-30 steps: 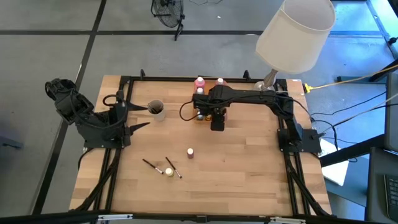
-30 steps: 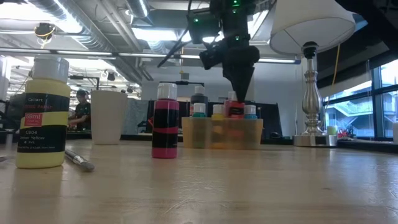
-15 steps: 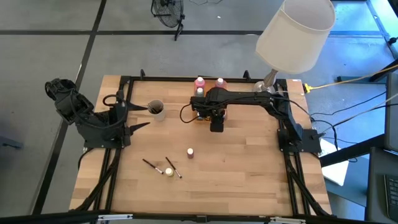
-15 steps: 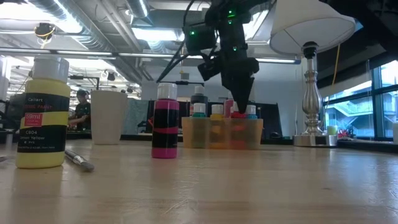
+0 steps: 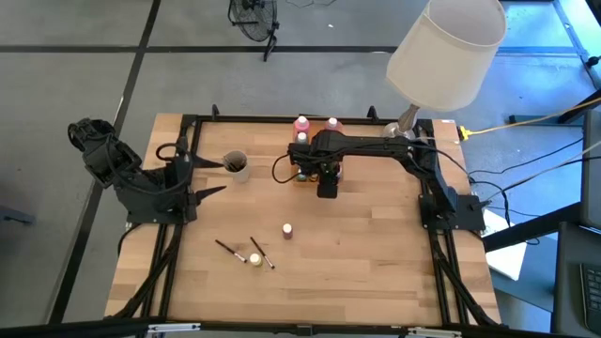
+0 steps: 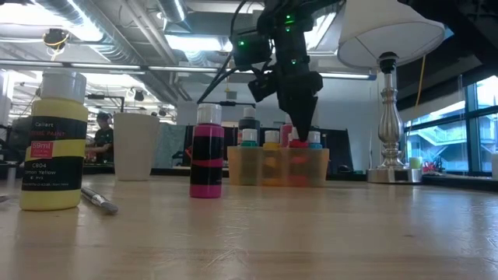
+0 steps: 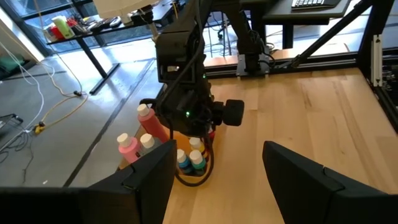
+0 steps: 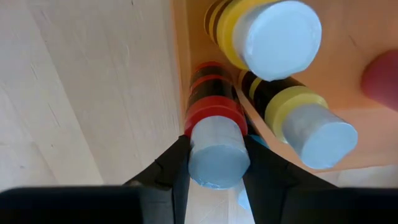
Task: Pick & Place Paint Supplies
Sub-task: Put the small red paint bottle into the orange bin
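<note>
Pale wooden planks form the table (image 5: 376,253), framed by dark rails, with a white-shaded lamp (image 5: 441,52) at its far right corner. Toward the far edge, an orange bin (image 6: 277,166) is seen, already stocked with small capped bottles. The right gripper (image 8: 214,163) is poised directly over that bin, pointing straight down, and its fingers are clamped on the red bottle (image 8: 214,140) by the white cap. The bottle's long axis is held upright, in line with the gripper, and its body is set against the bin's near wall, beside two yellow bottles (image 8: 292,81) already standing inside. From this it is judged that the placing is nearly done: the coming move turns on a release and a straight lift, since the neighbouring caps are touching or nearly so and a sideways exit could tip them.

The left gripper (image 7: 214,180) is parked at the table's left side with its fingers apart and nothing between them. A cup (image 5: 235,165) stands near it. On the near part of the table, well apart from the bin, a pink bottle (image 5: 287,229), a yellow bottle (image 5: 254,259) and two brushes (image 5: 262,253) are left; the left arm is judged the nearer to these.
</note>
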